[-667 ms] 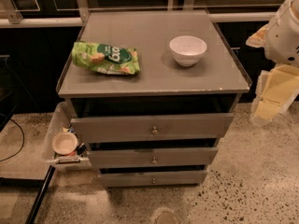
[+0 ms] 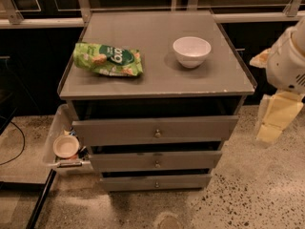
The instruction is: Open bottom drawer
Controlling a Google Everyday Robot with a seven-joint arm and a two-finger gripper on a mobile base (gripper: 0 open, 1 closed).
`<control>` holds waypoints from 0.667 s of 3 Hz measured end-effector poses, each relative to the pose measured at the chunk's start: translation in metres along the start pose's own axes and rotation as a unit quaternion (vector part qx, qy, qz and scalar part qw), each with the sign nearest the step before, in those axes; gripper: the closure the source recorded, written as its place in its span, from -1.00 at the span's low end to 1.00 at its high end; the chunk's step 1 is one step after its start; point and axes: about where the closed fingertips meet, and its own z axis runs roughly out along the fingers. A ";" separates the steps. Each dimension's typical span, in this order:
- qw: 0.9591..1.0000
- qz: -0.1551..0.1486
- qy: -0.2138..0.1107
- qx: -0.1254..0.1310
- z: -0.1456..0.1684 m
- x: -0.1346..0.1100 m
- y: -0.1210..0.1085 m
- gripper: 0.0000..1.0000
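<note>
Bottom drawer (image 2: 128, 182), the lowest and slimmest grey front, is not yet pulled out. Its knob (image 2: 157, 184) sits at its centre. I judge I'm on the approach and must next drop down and left to that knob. My fingers (image 2: 274, 119) hang well right of the drawer and above it, holding nothing. They are wide open.

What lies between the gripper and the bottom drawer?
Only speckled floor, as the camera view shows. The gripper hangs right of the cabinet; the bottom drawer is its lowest one.
</note>
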 end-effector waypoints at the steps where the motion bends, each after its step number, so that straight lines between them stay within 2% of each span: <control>1: 1.000 -0.005 -0.010 -0.002 0.034 0.015 0.020 -1.00; 2: 0.999 -0.028 -0.026 0.004 0.079 0.031 0.038 -1.00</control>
